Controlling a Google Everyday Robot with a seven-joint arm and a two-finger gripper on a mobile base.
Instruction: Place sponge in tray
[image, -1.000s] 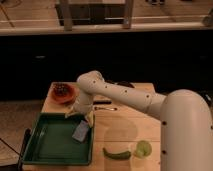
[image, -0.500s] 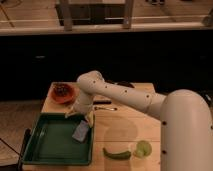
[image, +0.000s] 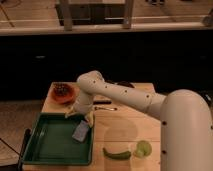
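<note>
The sponge (image: 81, 131) is a small light blue piece lying inside the dark green tray (image: 45, 150), close to the tray's right rim. My gripper (image: 80, 117) hangs just above the sponge, at the tray's upper right corner. Its two yellowish fingertips (image: 90, 119) stand spread apart, open, with the sponge just below them. The white arm reaches in from the right across the wooden table.
An orange bowl (image: 63, 93) with dark contents stands behind the tray at the table's back left. A thin utensil (image: 105, 107) lies mid-table. A green pepper (image: 116, 154) and a round green fruit (image: 144, 148) lie near the front edge. The arm's bulky white body fills the right side.
</note>
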